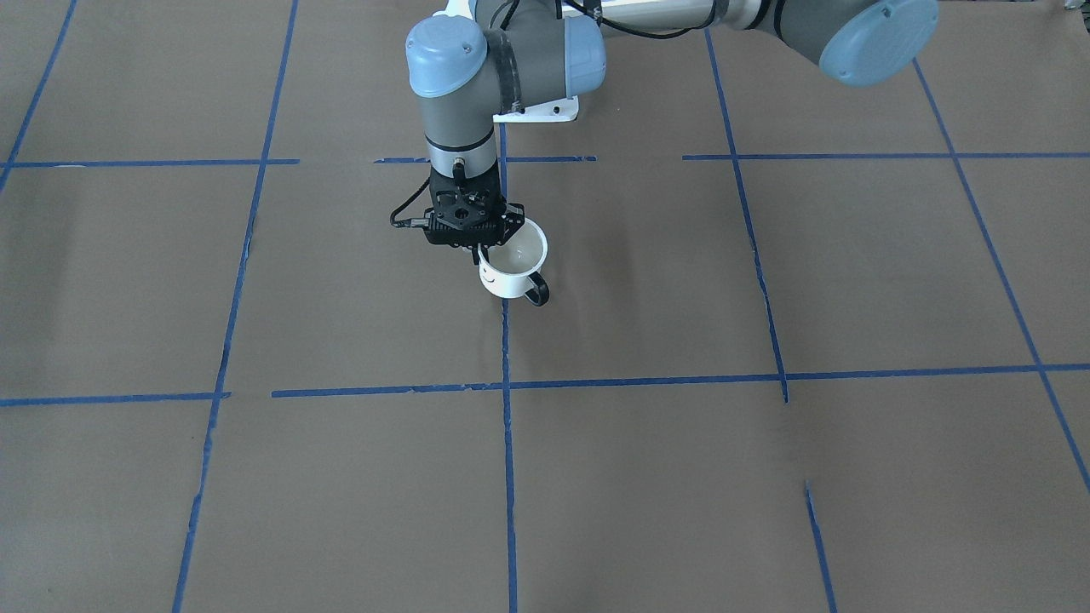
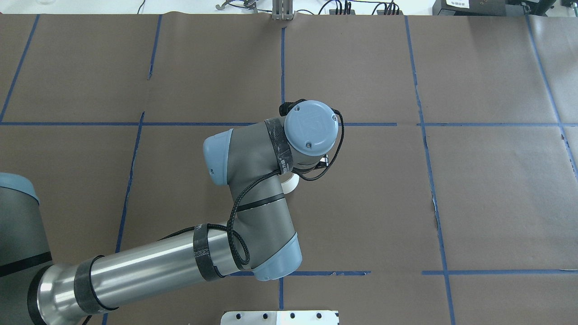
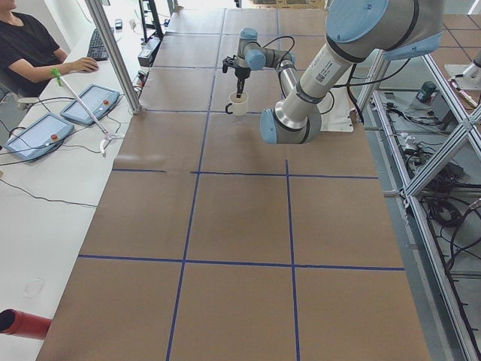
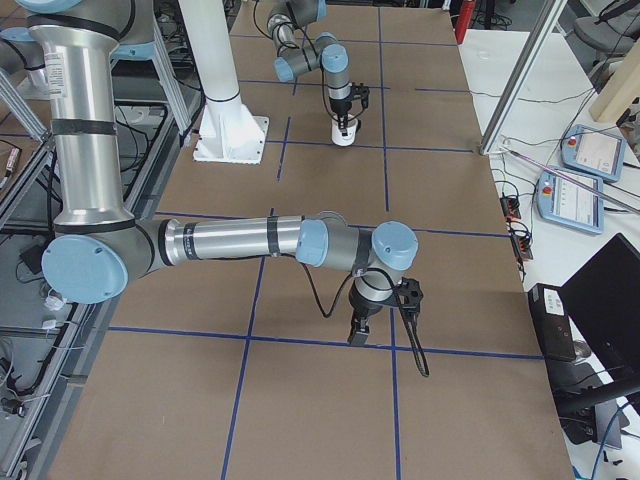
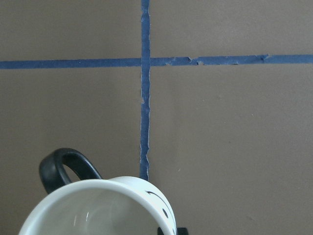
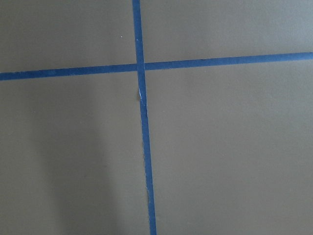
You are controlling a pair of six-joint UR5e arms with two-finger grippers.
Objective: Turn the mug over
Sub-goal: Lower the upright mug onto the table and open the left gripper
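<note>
Mug [image 1: 513, 271], mouth up (nothing inside it), is clamped at its rim by the left pincer [image 1: 484, 249]; the right pincer [image 4: 359, 334] cannot be judged open or closed.

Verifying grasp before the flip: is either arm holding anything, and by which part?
Left gripper holds the mug by its rim, jaws pinching the wall near the smiley face, away from the handle. Right gripper: holding nothing; whether open or closed, cannot tell from the side view.

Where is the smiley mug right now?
In the front-facing view, the mug is near the centre, rim held by the left gripper, over a blue tape line.
</note>
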